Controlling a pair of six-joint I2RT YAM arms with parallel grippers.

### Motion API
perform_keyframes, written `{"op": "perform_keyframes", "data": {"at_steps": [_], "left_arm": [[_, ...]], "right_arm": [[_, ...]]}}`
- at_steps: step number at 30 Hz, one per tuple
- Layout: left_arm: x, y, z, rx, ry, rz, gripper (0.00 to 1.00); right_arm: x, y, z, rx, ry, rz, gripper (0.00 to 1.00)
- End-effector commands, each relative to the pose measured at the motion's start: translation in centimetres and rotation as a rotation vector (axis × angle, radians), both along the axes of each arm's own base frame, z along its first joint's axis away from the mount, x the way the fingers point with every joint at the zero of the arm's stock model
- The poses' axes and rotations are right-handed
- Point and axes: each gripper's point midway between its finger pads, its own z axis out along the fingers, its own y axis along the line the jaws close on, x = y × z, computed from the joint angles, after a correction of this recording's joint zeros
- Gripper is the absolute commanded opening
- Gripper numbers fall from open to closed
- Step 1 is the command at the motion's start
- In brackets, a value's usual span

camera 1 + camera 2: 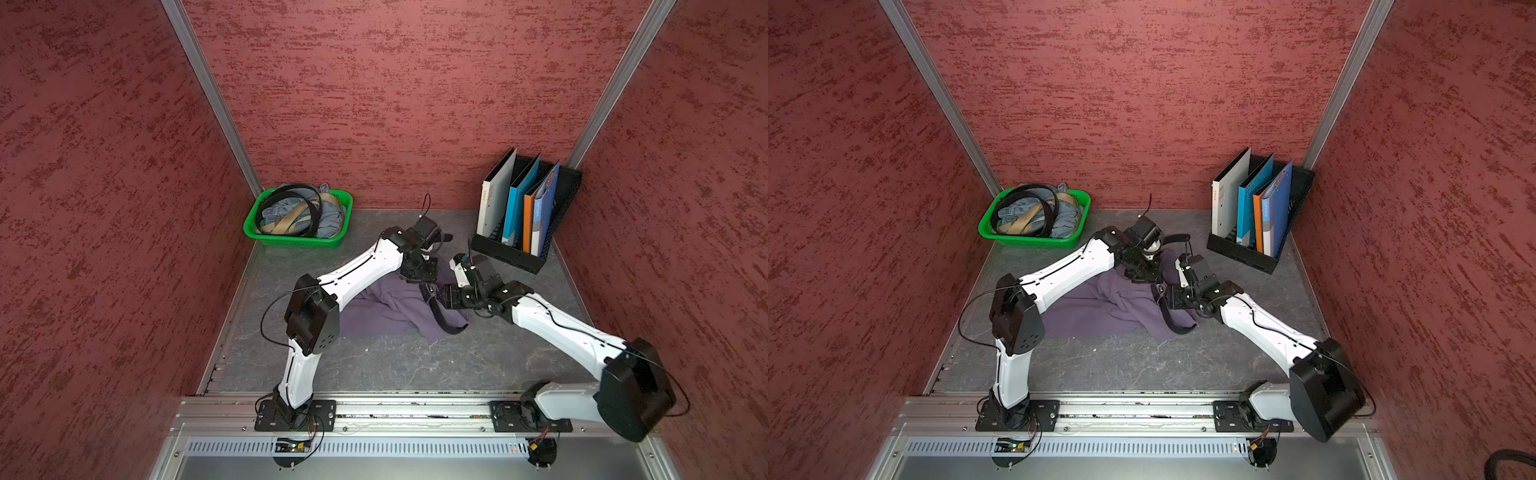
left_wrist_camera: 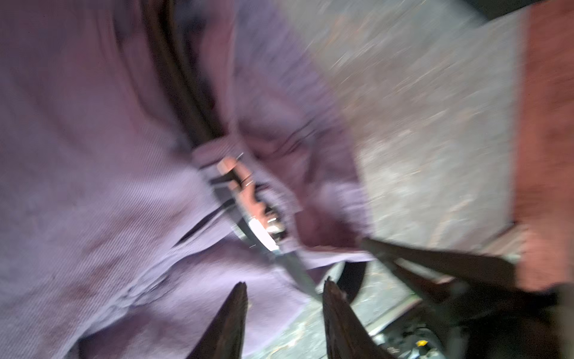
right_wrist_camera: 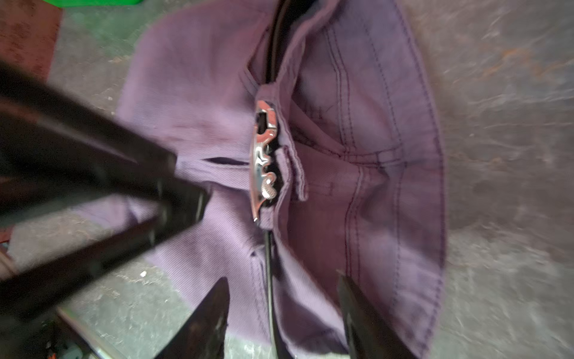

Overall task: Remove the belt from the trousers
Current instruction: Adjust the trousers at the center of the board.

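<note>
The purple trousers (image 1: 386, 311) (image 1: 1100, 307) lie crumpled mid-table. The black belt (image 1: 442, 322) (image 1: 1173, 322) is threaded through their waistband, and its free end curls off the right edge of the cloth. Its silver buckle (image 3: 262, 155) (image 2: 261, 217) sits at a belt loop. My left gripper (image 2: 284, 292) (image 1: 417, 276) hovers open over the waistband's far side with nothing between its fingers. Open as well, my right gripper (image 3: 281, 292) (image 1: 434, 297) has the belt strap (image 3: 268, 279) running on edge between its fingertips, unclamped. Both wrist views are blurred.
A green basket (image 1: 299, 243) holding denim and other belts stands at the back left. A black file rack (image 1: 519, 255) with folders stands at the back right. Red walls close three sides. The two grippers are close together over the waistband.
</note>
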Motion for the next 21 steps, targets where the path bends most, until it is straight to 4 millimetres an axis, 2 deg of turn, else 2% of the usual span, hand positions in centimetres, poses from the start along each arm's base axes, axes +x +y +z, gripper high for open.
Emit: {"op": "perform_keyframes", "data": {"at_steps": [1, 4, 9, 10, 11, 14, 15, 16, 17, 18, 19, 21], "left_arm": [[-0.4, 2.5, -1.8, 0.1, 0.032, 0.0, 0.39], [0.1, 2.4, -1.5, 0.089, 0.02, 0.012, 0.38], [1.0, 2.6, -1.4, 0.072, 0.004, 0.046, 0.36], [1.2, 2.8, -1.4, 0.065, 0.003, 0.06, 0.35], [1.5, 3.1, -1.3, 0.055, -0.003, 0.08, 0.34], [2.7, 4.4, 0.1, 0.028, -0.053, 0.145, 0.34], [3.0, 4.8, 0.4, 0.018, -0.063, 0.162, 0.34], [3.4, 5.4, 0.7, 0.015, -0.071, 0.18, 0.34], [3.8, 5.9, 0.8, 0.011, -0.075, 0.196, 0.35], [4.2, 6.2, 1.0, -0.001, -0.082, 0.207, 0.4], [4.7, 6.4, 1.0, -0.014, -0.086, 0.225, 0.48], [5.8, 5.6, 1.7, -0.078, -0.121, 0.23, 0.51]], "right_arm": [[0.9, 1.4, -0.9, 0.057, -0.004, 0.026, 0.57], [0.2, 2.0, -2.1, 0.084, 0.04, 0.051, 0.57], [-1.2, 1.8, -3.8, 0.083, 0.082, 0.069, 0.53], [-1.2, 1.8, -3.9, 0.088, 0.082, 0.071, 0.5], [-1.3, 1.9, -5.2, 0.078, 0.115, 0.072, 0.46], [-1.0, 2.7, -6.3, 0.092, 0.149, 0.086, 0.37], [-0.7, 3.0, -6.2, 0.101, 0.146, 0.089, 0.34], [-0.2, 3.2, -6.0, 0.101, 0.134, 0.09, 0.25], [0.5, 3.2, -5.7, 0.086, 0.115, 0.082, 0.11], [0.9, 3.2, -5.5, 0.077, 0.103, 0.083, 0.02], [1.4, 3.2, -5.0, 0.062, 0.092, 0.084, 0.0], [2.0, 3.3, -3.6, 0.057, 0.066, 0.089, 0.0]]}}
